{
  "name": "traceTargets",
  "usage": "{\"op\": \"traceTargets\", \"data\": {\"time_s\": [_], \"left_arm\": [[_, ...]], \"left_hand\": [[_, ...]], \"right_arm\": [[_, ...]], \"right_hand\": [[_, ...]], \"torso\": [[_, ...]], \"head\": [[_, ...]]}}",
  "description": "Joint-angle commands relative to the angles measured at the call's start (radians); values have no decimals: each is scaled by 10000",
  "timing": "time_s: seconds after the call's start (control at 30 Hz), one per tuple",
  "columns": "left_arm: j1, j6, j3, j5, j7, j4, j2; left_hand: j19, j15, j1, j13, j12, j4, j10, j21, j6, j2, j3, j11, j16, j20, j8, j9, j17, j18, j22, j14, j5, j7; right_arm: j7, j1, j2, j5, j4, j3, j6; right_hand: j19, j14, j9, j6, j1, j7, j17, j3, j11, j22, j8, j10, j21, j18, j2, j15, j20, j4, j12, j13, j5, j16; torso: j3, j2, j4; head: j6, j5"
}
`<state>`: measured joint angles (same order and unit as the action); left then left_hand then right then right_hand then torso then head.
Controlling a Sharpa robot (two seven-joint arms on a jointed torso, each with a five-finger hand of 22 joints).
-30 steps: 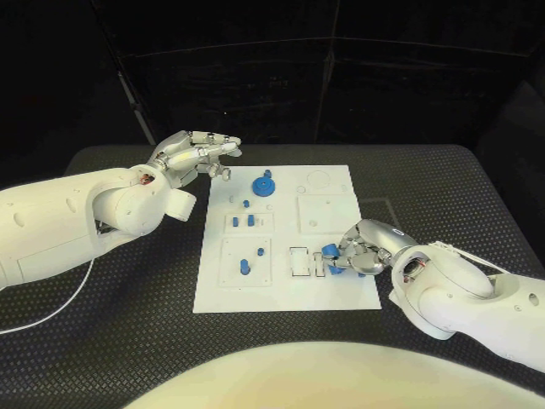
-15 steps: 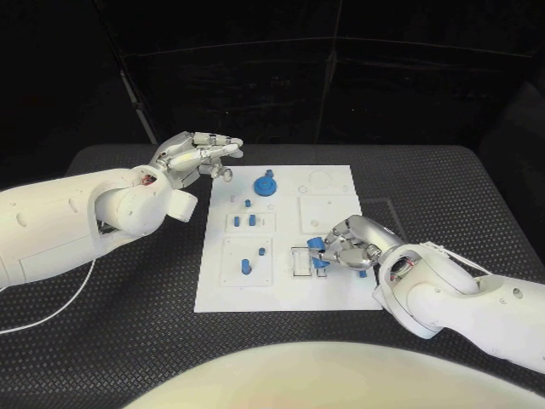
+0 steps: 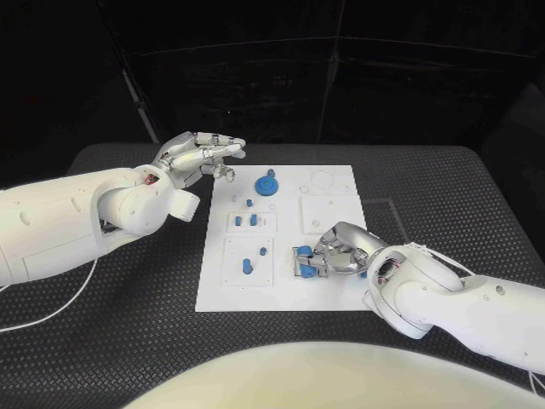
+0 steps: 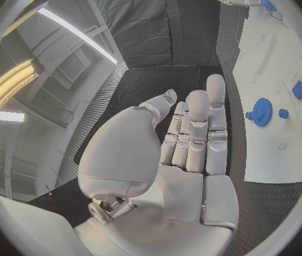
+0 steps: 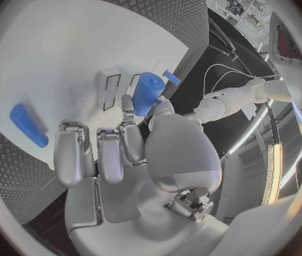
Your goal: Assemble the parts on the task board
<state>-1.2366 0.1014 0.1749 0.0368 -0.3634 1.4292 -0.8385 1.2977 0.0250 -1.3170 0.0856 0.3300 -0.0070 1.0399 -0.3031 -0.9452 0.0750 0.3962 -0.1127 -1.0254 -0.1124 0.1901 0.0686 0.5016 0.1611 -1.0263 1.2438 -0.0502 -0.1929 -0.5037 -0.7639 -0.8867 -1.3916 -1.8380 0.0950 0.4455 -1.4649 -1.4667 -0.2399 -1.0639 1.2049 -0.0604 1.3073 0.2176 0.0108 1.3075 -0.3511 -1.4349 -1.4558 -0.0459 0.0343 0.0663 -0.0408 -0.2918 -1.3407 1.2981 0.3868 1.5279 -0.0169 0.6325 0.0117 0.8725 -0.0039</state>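
While the right hand [image 3: 336, 249] sits low over the near right part of the task board [image 3: 285, 294], just right of centre in the head view, it pinches a blue cylinder part [image 3: 306, 258] between its thumb and a finger, with the other fingers curled loosely alongside. From the right wrist, the same blue cylinder [image 5: 145, 93] stands at the fingertips just beside two narrow rectangular slots [image 5: 112, 91] in the white board, and another blue peg [image 5: 28, 125] lies flat on the board, apart from the hand.

At the upper left of the head view the left hand [image 3: 199, 154] hangs over the far left corner of the board with its fingers straight, close together and holding nothing; whether it touches the board I cannot tell. The left wrist view shows that hand [image 4: 186, 148] flat and extended, empty.

Elsewhere on the board, a blue gear [image 3: 266, 184] sits near the far edge, centre of the frame. Below it two small blue pegs [image 3: 246, 221] stand in an oblong plate, and a longer blue piece [image 3: 244, 267] lies in the plate nearer the robot, lower left of the board.
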Motion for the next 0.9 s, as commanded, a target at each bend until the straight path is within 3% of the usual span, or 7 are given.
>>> {"op": "traceTargets", "data": {"time_s": [0.03,0.2,0.3,0.43,0.67,0.8,0.9], "left_arm": [[-14,-128,-8,9,-9,23,7],[-15,-138,-8,9,3,28,5],[-16,-141,-8,9,8,30,3],[-16,-140,-8,9,11,33,-3],[-16,-144,-8,9,19,44,-27],[-16,-154,-8,9,24,51,-40],[-16,-173,-8,9,34,53,-46]], "left_hand": [[-19,4,117,14,44,19,-72,59,57,-13,-52,-18,36,-81,69,5,-10,186,10,-74,-37,9],[-19,4,117,14,44,19,-72,59,57,-13,-52,-18,36,-81,69,5,-10,186,10,-74,-37,9],[-19,4,117,14,44,19,-72,59,57,-13,-52,-18,36,-81,69,5,-10,186,10,-74,-37,9],[-19,4,117,14,44,19,-72,59,57,-13,-52,-18,36,-81,69,5,-10,186,10,-74,-37,9],[-19,4,117,14,44,19,-72,59,57,-13,-52,-18,36,-81,69,5,-10,186,10,-74,-37,9],[-19,4,117,14,44,19,-72,59,57,-13,-52,-18,36,-81,69,5,-10,186,10,-74,-37,9],[-19,4,117,14,44,19,-72,59,57,-13,-52,-18,36,-81,69,5,-10,186,10,-74,-37,9]], "right_arm": [[-229,-17,38,134,19,7,-136],[-322,-18,83,138,58,7,53],[-355,-18,89,134,73,7,173],[-366,-18,76,57,67,7,321],[-305,-17,15,-165,-3,7,514],[-212,-17,-36,-261,-55,6,516],[-158,-17,-51,-416,-88,6,398]], "right_hand": [[-362,-841,-46,-7,-291,-53,1684,229,-9,648,70,36,-13,32,-33,85,62,5,111,-51,-844,4],[-314,-825,-174,105,-1031,-90,1619,554,-43,553,109,158,58,11,-309,63,43,-11,369,-222,-2870,-35],[-279,-815,-236,207,-1552,-128,1583,379,-73,483,143,276,110,-5,-674,34,20,-40,591,-394,-3313,-59],[-257,-809,-315,276,-2004,-143,1557,-15,-95,439,150,360,147,-15,-1056,21,2,-40,767,-511,-3354,-79],[-251,-805,-377,286,-1878,-145,1540,-302,-96,428,130,377,160,-19,-1042,15,-4,-18,829,-537,-3235,-93],[-264,-814,-510,211,-811,-100,1571,-603,-61,458,23,321,151,-15,-877,40,11,185,802,-451,-2454,-84],[-280,-819,-644,111,392,-41,1593,-813,-3,500,-154,274,131,-8,-848,90,55,777,751,-365,-2109,-78]], "torso": [[1,-18,-7],[2,-14,-8],[3,-18,-2],[6,-9,-8],[10,-16,-23],[8,-14,-10],[9,-19,-7]], "head": [[1,-9],[1,7],[1,6],[1,11],[1,5],[1,-17],[1,-15]]}}
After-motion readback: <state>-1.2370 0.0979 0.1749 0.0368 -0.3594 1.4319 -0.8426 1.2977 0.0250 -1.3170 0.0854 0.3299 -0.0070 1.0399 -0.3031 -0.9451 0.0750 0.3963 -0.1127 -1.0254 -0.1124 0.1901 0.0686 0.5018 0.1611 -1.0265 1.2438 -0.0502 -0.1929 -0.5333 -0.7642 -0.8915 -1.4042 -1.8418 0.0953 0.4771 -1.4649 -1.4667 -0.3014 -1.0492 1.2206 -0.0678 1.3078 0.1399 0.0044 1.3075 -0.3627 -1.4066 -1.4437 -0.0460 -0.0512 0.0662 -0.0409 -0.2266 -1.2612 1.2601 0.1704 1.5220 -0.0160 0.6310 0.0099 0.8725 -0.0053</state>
